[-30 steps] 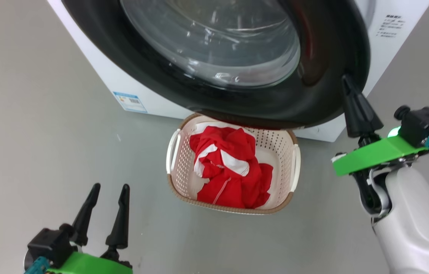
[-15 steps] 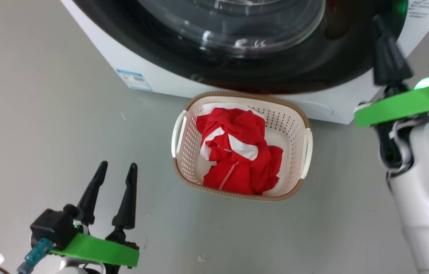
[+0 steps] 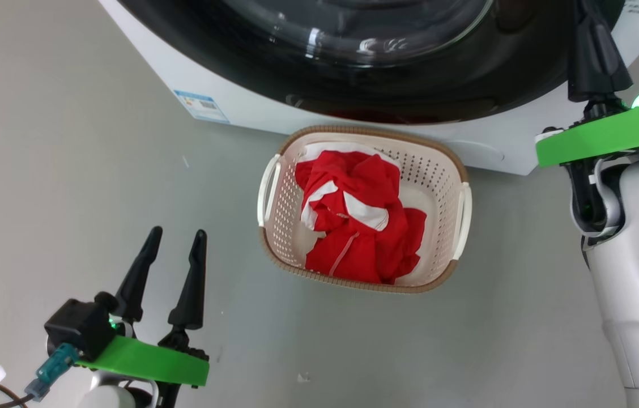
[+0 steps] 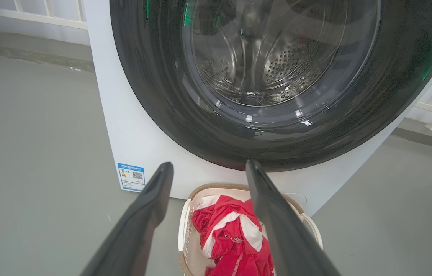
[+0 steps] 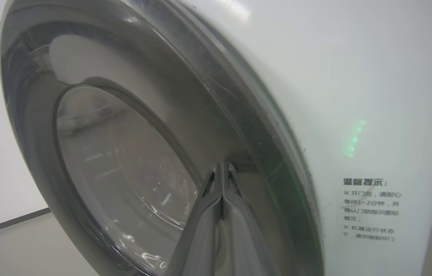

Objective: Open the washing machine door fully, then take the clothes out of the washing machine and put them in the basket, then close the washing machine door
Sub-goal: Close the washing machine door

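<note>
Two tapered claws: left claw (image 3: 178,232) spread, right claw (image 5: 221,165) together at glossy round door (image 3: 523,56)

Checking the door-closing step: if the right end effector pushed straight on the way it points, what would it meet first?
The door: the shut right end effector aims at its dark rim beside the glass, possibly touching it; depth is unclear.

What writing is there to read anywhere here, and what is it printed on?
"温馨提示:" is the heading of a notice on the washing machine, beside the washing machine door.
"开门前,请耐心等待1~2分钟" stands beneath that heading; the other lines are too blurred to read.
Blue label with a QR code, low on the machine: too small to read.
Small print on the clothes: too small to read.
</note>
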{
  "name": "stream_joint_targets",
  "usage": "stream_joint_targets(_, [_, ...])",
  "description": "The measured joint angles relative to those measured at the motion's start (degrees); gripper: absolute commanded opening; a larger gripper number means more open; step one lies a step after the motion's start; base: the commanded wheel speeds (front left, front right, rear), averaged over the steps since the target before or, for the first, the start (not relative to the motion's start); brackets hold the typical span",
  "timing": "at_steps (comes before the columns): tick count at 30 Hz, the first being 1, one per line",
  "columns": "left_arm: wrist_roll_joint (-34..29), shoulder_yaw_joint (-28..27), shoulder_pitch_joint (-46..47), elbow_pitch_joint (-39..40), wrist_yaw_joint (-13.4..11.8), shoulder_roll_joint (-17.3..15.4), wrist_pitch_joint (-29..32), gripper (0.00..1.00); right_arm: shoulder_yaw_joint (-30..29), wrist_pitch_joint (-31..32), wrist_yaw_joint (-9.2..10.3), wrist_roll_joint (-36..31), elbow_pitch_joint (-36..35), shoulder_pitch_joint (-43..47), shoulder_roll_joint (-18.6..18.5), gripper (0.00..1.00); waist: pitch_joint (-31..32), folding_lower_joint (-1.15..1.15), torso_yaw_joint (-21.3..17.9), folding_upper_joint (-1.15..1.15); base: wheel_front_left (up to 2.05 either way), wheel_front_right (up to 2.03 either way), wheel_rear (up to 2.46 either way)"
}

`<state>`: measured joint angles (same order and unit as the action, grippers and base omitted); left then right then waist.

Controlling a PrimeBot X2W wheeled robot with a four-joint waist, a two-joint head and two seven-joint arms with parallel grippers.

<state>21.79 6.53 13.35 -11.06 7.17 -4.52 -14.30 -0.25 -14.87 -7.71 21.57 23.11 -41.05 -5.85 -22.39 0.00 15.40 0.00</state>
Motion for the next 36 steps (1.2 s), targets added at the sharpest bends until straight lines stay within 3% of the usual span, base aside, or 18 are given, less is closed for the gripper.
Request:
stream_joint_targets(1, [0.0,-0.1,0.0,-0.1,0.0,0.0,0.0,1.00,0.9,0.0,0.02,0.0,0.0,0.1,-0.3,0.00,0.3,0.00,-0.1,0.00,0.00,0.00,0.00])
stream_joint_targets(3, [0.1,-0.2,-0.1,-0.6,0.0,0.0,0.0,1.00,2.5,0.0,0.14,0.0,-0.1,0.8,-0.6,0.20,1.0,0.00,-0.4,0.00,0.00,0.00,0.00])
stream_joint_targets(7, [0.2,-0.6,-0.5,-1.2,0.0,-0.2,0.0,1.00,5.2,0.0,0.14,0.0,-0.1,5.1,-0.8,0.49,2.7,0.00,-1.0,0.00,0.00,0.00,0.00])
stream_joint_targets(8, [0.2,-0.7,-0.7,-1.4,0.0,-0.2,0.0,1.00,5.4,0.0,0.14,0.1,-0.1,6.4,-0.8,0.85,3.1,0.00,-1.1,0.00,0.00,0.00,0.00])
stream_joint_targets(9, [0.2,-0.7,-0.8,-1.6,0.0,-0.3,0.0,1.00,5.6,0.0,0.15,0.1,-0.1,7.6,-0.8,1.00,3.6,0.00,-1.3,0.00,0.00,0.00,0.00])
stream_joint_targets(36, [0.0,-3.3,-9.1,-2.5,0.0,-3.8,0.0,1.00,5.3,0.1,0.15,0.5,-1.8,31.7,-1.1,1.00,13.7,0.00,-9.0,0.00,0.00,0.00,0.00])
